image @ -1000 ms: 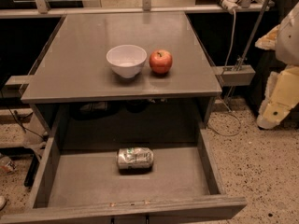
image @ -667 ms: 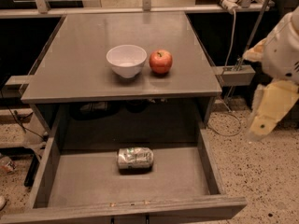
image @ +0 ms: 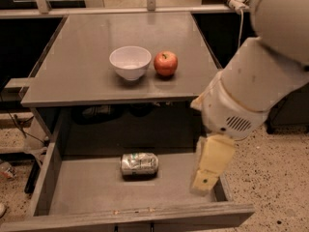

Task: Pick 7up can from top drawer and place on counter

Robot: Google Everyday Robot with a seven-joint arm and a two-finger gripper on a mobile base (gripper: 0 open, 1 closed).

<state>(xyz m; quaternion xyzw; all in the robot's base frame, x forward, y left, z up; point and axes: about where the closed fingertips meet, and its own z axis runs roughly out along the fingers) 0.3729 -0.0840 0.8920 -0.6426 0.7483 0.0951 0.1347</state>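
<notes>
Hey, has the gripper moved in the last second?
Yes. The gripper has swung in from beside the counter and now hangs at the top drawer's side, nearer the 7up can.

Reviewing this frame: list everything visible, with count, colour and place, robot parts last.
counter: one, grey, centre.
top drawer: one, grey, open below the counter.
7up can: one, silvery-green, on its side mid-drawer.
bowl: one, white, on the counter.
apple: one, red, just right of the bowl.
floor: speckled, right of the drawer.
arm: one, white, at right.
gripper: one, cream, over the drawer's right side, apart from the can.
</notes>
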